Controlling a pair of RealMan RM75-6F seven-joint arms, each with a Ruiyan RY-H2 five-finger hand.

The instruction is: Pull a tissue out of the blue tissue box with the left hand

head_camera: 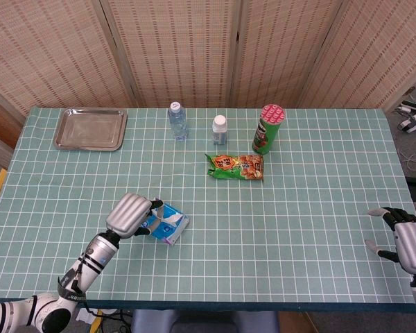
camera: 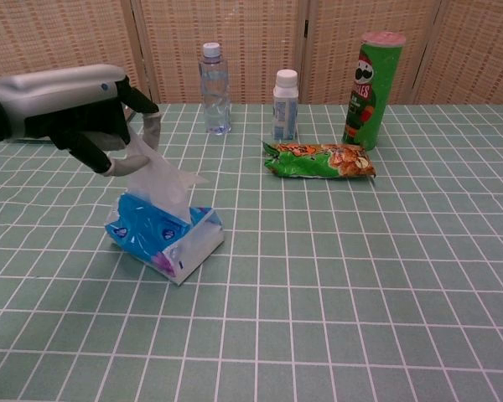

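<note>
Nearest the chest camera lay box [camera: 163, 237], tilted, near table's [head_camera: 298, 208] front left, tissue [camera: 155, 172] partly out and pinched by left hand [camera: 75, 109]: judged mid-pull, next needing a steady lift up until tissue came free without dragging box. Only in head view: right hand [head_camera: 405, 236], fingers apart, empty, at right edge; tissue clear only in chest view.

You have a table [head_camera: 298, 208] with a green grid cloth. On it: a steel tray [head_camera: 90, 129] at the far left, a water bottle [head_camera: 178, 121], a white bottle [head_camera: 220, 130], a chips can [head_camera: 268, 129], a snack bag [head_camera: 235, 166], and the tissue box [camera: 163, 233] near you.
</note>
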